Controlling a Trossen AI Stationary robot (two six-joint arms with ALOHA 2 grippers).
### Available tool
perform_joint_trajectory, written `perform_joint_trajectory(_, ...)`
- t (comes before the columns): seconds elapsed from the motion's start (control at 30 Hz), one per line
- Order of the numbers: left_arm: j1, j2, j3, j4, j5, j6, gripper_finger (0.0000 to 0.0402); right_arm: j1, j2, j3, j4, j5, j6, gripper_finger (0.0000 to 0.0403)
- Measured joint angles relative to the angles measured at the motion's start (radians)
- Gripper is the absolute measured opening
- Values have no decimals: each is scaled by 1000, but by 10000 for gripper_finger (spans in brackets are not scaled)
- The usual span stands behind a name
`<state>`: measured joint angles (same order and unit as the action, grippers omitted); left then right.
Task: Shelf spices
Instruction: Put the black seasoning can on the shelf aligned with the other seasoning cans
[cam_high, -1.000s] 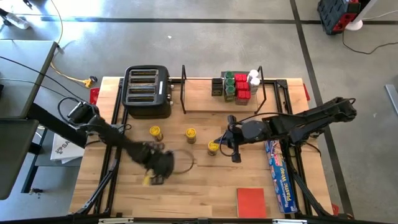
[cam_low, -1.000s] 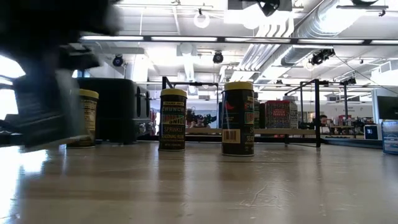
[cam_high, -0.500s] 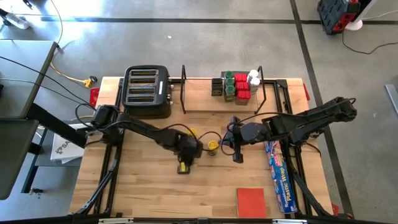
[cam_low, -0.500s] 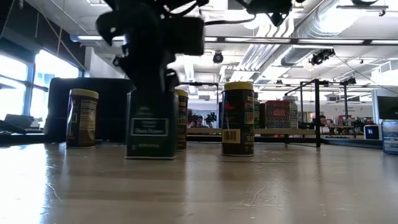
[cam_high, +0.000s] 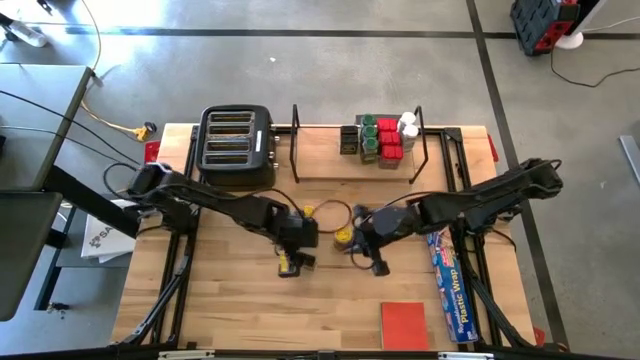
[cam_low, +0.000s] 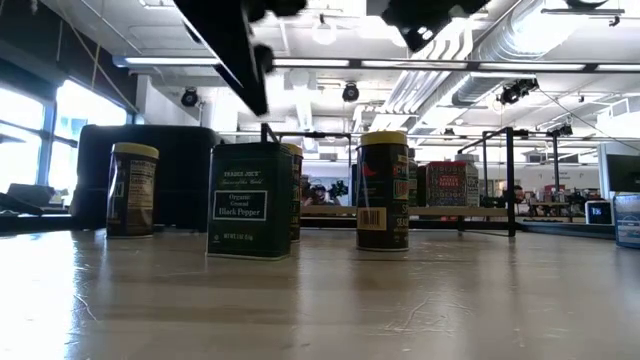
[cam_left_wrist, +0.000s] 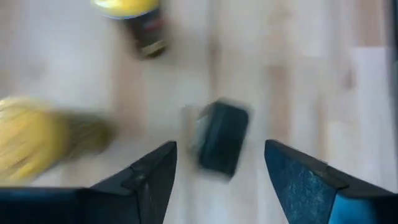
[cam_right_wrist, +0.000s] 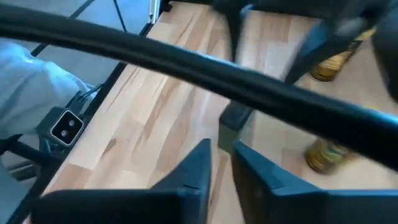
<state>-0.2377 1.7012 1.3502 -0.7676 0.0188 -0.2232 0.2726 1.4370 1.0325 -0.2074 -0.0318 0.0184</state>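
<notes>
A dark green black-pepper tin stands upright on its base on the table, also seen in the high view. My left gripper hovers above the tin, open, a finger on either side and touching nothing. My right gripper is slightly open and empty near the table's middle, beside a yellow-lidded jar. Two more yellow-lidded jars stand behind the tin. The shelf at the far edge carries several red, green and white spices.
A black toaster sits left of the shelf. A long blue plastic-wrap box lies along the right side, and a flat red square lies near the front edge. A black cable crosses the right wrist view.
My left gripper carried the pepper tin from the near left toward the table's middle, set it upright, let go and rose above it. The tin now stands free. My right arm shifted slightly toward the left and near edge.
</notes>
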Motion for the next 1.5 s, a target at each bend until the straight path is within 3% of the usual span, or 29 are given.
perform_joint_trajectory(0.2,-75,-185,-62,-155,-337,-107,241,11,126,0,164,4,-96,156)
perform_joint_trajectory(0.4,-168,-455,-276,-145,-523,-386,241,36,274,94,250,130,-77,245)
perform_joint_trajectory(0.53,-244,-588,-407,-110,-638,-558,241,58,390,248,194,219,-31,270)
perform_joint_trajectory(0.77,-332,-660,-532,3,-674,-639,241,69,569,530,-156,395,196,273)
perform_joint_trajectory(0.97,-369,-659,-572,66,-680,-639,241,70,690,654,-277,410,275,273)
perform_joint_trajectory(1.23,-423,-659,-584,117,-713,-639,241,39,734,668,-318,353,366,267)
perform_joint_trajectory(1.37,-440,-659,-584,133,-749,-639,241,32,734,668,-315,325,378,228)
perform_joint_trajectory(1.5,-448,-655,-584,137,-774,-639,241,28,734,668,-322,258,378,151)
